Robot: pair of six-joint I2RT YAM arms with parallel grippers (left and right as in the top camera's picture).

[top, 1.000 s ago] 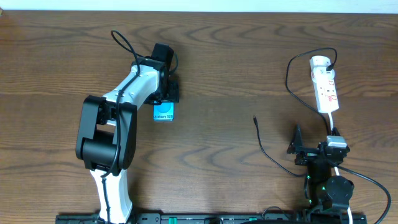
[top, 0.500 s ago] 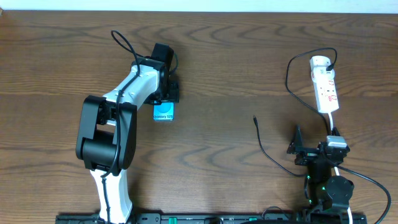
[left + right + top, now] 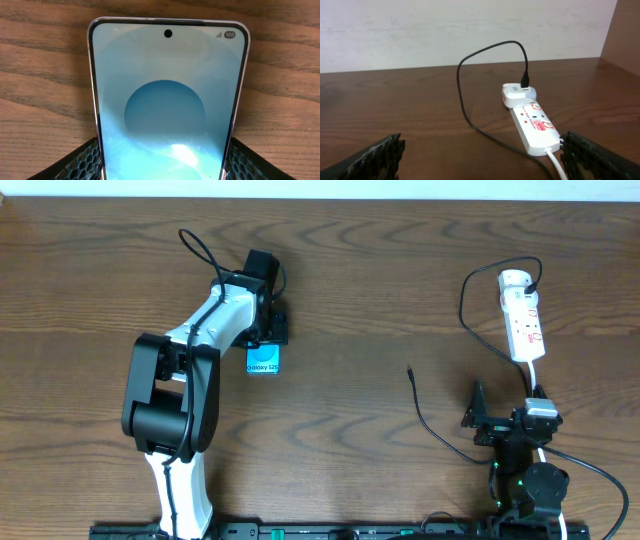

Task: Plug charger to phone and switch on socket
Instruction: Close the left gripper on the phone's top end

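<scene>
A wooden table [image 3: 380, 270] seen from above. At the left, the left gripper [image 3: 265, 340] is closed on the phone [image 3: 263, 361], with its fingers [image 3: 75, 160] against both long edges. The phone lies screen up, showing teal. Right of centre, the connector tip [image 3: 410, 369] of the charger [image 3: 459, 85] rests loose on the wood, well apart from the phone. The right gripper [image 3: 481, 144], at the near right, is spread wide and holds nothing. At the far right lies the white socket [image 3: 524, 320], with the charger plugged into its far end.
</scene>
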